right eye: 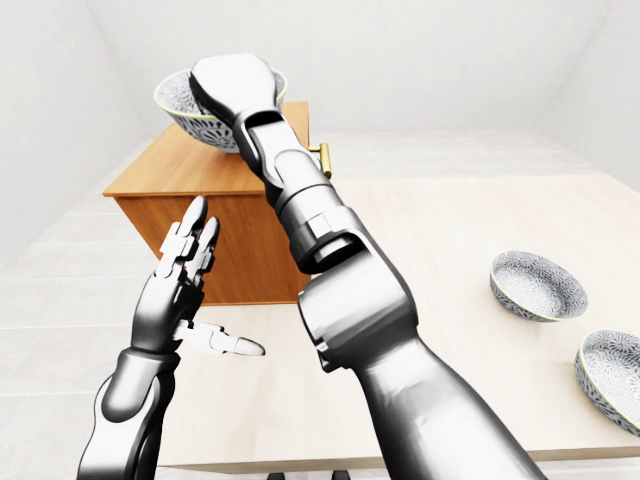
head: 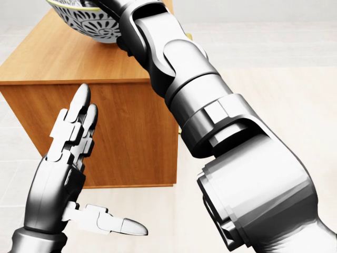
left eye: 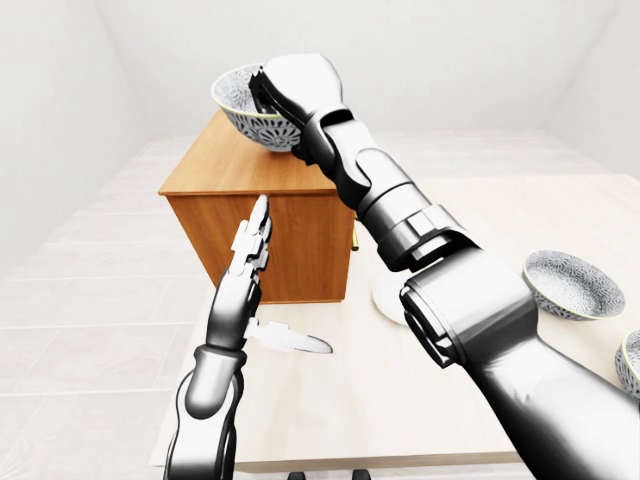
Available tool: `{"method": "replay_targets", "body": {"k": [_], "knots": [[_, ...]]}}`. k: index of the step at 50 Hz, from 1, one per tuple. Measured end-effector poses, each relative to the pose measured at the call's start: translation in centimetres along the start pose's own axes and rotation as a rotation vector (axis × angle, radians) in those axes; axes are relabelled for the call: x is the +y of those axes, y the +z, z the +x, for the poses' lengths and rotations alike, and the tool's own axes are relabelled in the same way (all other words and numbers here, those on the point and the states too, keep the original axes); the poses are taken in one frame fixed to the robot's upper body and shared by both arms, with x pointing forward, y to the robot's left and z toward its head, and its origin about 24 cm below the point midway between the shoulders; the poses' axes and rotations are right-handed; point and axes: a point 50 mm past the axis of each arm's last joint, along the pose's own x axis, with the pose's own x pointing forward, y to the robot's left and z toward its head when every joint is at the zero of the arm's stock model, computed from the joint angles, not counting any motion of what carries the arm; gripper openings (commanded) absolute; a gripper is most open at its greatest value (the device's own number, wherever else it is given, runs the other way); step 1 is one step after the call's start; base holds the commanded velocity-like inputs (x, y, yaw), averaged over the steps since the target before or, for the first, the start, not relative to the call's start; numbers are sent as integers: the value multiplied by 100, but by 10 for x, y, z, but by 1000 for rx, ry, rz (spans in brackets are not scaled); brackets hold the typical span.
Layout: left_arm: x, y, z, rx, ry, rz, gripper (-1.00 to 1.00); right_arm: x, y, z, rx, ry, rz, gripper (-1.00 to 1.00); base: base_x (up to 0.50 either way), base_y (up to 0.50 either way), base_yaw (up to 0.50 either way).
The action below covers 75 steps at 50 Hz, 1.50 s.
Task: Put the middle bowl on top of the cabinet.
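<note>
In the left-eye view, my left hand (left eye: 246, 268) is to the left of my right arm. It is raised over the desk (left eye: 330, 400) with its palm released, two fingers straight up and the thumb stuck out to the right, holding nothing. It stands in front of the side panel of the wooden cabinet (left eye: 232, 165), and I cannot tell whether the fingertips touch the wood. The cabinet sits at the upper left part of the desk, and a brass handle (right eye: 322, 158) shows on its right face.

Over the cabinet's top, near its back left edge, is the patterned middle bowl (left eye: 243, 106), tipped a little. My right hand (left eye: 292, 84) grasps it at the rim, with the fingers hooked over the edge and into the bowl. The bowl's foot lies low over the wood, but I cannot tell whether it rests there.

My right arm runs down to the lower right and partly covers a white plate (left eye: 384, 297) lying on the desk just right of the cabinet. Well apart at the right edge, a second bowl (right eye: 537, 284) and a third bowl (right eye: 612, 364) sit on the desk.
</note>
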Motion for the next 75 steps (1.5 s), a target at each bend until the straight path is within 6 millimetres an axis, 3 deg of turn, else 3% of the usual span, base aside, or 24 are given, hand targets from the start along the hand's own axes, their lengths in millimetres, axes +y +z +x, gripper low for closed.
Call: {"method": "replay_targets", "body": {"k": [15, 51, 52, 53, 55, 57, 75], "knots": [[0, -2, -1, 9, 0, 3, 100, 11, -6, -4, 17, 18, -3, -100, 0, 0, 0], [3, 3, 3, -19, 13, -1, 100, 13, -9, -7, 32, -14, 28, -100, 0, 0, 0], [3, 3, 3, -19, 13, -1, 100, 13, -9, -7, 32, -14, 28, -64, 0, 0, 0], [4, 3, 3, -20, 13, -1, 100, 13, -9, -7, 33, -15, 29, -51, 0, 0, 0], [4, 3, 3, -20, 13, -2, 100, 16, -9, -8, 34, -11, 29, -43, 0, 0, 0], [4, 3, 3, -20, 14, -3, 100, 19, -9, -9, 35, -4, 29, -18, 0, 0, 0], [3, 3, 3, -19, 9, -9, 100, 24, -6, -10, 27, -1, 23, 33, 0, 0, 0]]}}
